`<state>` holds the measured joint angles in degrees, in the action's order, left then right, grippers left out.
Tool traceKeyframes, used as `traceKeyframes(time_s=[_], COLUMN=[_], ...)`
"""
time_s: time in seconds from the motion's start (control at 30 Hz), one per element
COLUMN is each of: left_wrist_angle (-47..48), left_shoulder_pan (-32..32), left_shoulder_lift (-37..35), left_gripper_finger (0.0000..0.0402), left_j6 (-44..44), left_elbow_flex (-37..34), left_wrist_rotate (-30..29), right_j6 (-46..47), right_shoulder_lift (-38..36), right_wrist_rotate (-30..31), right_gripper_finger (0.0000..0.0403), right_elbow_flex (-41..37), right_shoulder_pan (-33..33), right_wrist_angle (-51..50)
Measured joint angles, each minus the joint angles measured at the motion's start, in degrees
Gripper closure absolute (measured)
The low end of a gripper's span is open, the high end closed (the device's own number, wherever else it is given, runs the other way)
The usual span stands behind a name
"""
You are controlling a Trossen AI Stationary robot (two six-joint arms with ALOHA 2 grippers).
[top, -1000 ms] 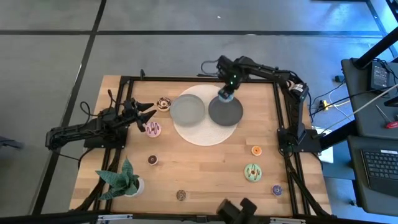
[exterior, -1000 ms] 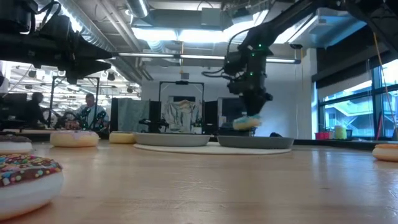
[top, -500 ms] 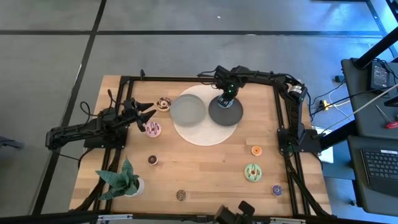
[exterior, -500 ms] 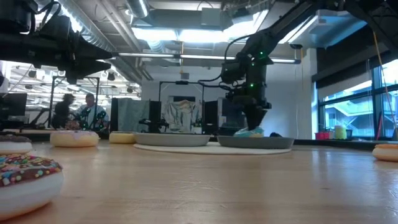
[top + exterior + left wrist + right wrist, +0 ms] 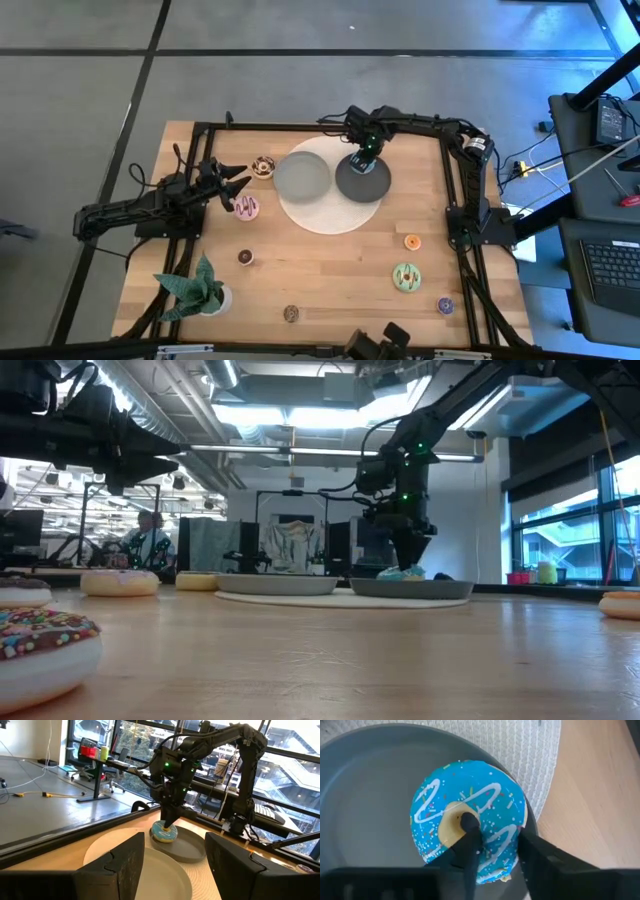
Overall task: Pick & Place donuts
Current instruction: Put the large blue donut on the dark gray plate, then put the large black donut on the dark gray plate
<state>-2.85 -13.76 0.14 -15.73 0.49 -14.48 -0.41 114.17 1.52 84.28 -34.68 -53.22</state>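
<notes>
My right gripper [image 5: 362,158] points down over the right dark grey plate [image 5: 372,187] and is opening on a blue iced donut with white drizzle [image 5: 490,795], which also shows in the low view [image 5: 402,572]. My left gripper [image 5: 243,185] hovers open at the table's left side, between a brown sprinkled donut [image 5: 263,166] and a pink donut [image 5: 246,207] that lie flat on the wood. Further donuts lie on the near part of the table: small brown [image 5: 245,257], brown [image 5: 291,314], orange [image 5: 412,242], green [image 5: 406,277], purple [image 5: 445,306]. My right gripper is letting go of the blue donut at one side of its ring [image 5: 495,837]. One finger [image 5: 468,827] stands in the hole and the other [image 5: 526,842] outside the rim, both coming from above and pointing down. The donut lies flat on the right plate, near its far edge.
A second, lighter grey plate [image 5: 301,177] sits beside the right one; both rest on a round white mat [image 5: 328,218]. A green potted plant [image 5: 195,290] stands at the near left corner. Black frame rails run along the table's edges. People show in the room beyond.
My right gripper has come down with the blue donut, from just above the right plate to resting on it, and is now opening. My left arm has not moved.
</notes>
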Motion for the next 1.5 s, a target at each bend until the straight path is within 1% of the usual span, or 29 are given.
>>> traceKeyframes(time_s=[0.17, 0.3, 0.4, 0.5, 0.57, 0.63, 0.73, 0.87, 0.93, 1.0, 1.03, 1.1, 1.17, 1.23, 1.3, 1.5], left_wrist_angle=[0.0, 0.0, 0.0, 0.0, 0.0, 0.0, 0.1, 0.1, -0.1, -1.1, -2.1, -2.3, -1.2, 0.8, 5.3, 16.1], left_shoulder_pan=[0.0, 0.0, 0.0, 0.0, 0.0, 0.0, 0.0, 0.0, 0.0, 0.0, 0.0, 0.0, 0.0, 0.0, 0.0, -2.0], left_shoulder_lift=[0.0, 0.0, 0.0, 0.0, 0.0, 0.0, 0.0, 0.0, 0.0, 0.0, 0.0, 0.2, 1.7, 4.7, 9.0, 27.9], left_gripper_finger=[0.0197, 0.0197, 0.0197, 0.0197, 0.0197, 0.0197, 0.0197, 0.0197, 0.0197, 0.0197, 0.0197, 0.0197, 0.0197, 0.0197, 0.0197, 0.0197], left_j6=[0.0, 0.0, 0.0, 0.0, -0.8, -3.6, -8.5, -12.7, -15.6, -19.6, -20.2, -18.6, -17.4, -18.1, -19.5, -22.0], left_elbow_flex=[0.0, 0.0, 0.0, 0.0, 0.0, 0.0, 0.0, 0.0, 0.0, 0.0, 0.0, 0.5, 1.9, 4.0, 7.0, 19.9], left_wrist_rotate=[0.0, 0.2, 0.5, 0.5, 0.8, 1.3, 2.1, 1.8, -0.3, -4.4, -6.2, -7.9, -7.9, -8.0, -8.4, -13.4], right_j6=[0.1, 0.1, 0.1, 0.2, 0.3, 0.8, 1.2, 0.4, 0.9, 3.8, 5.5, 8.9, 11.6, 13.9, 15.4, 16.7], right_shoulder_lift=[0.0, 0.0, -0.2, -1.8, -4.4, -8.2, -15.4, -26.6, -32.2, -37.4, -39.7, -43.7, -46.6, -48.7, -50.1, -50.1], right_wrist_rotate=[2.1, 4.9, 7.8, 7.7, 7.1, 6.6, 6.5, 6.4, 6.4, 6.4, 6.3, 6.3, 6.3, 6.4, 6.4, 6.3], right_gripper_finger=[0.0207, 0.0178, 0.0166, 0.0163, 0.0162, 0.0162, 0.0162, 0.0162, 0.0162, 0.0162, 0.0162, 0.0162, 0.0162, 0.0162, 0.0162, 0.0162], right_elbow_flex=[1.7, 4.3, 7.8, 11.0, 12.1, 11.7, 8.2, -1.8, -7.8, -13.5, -16.1, -20.7, -24.6, -27.3, -28.7, -29.0], right_shoulder_pan=[0.0, 0.0, 0.0, 0.0, 0.0, 0.3, 1.6, 3.7, 4.8, 5.5, 5.8, 6.0, 6.0, 5.9, 5.9, 5.9], right_wrist_angle=[-2.3, -6.0, -10.4, -13.8, -14.9, -14.6, -12.0, -2.5, 2.7, 7.4, 10.0, 14.9, 18.6, 21.7, 23.4, 25.4])
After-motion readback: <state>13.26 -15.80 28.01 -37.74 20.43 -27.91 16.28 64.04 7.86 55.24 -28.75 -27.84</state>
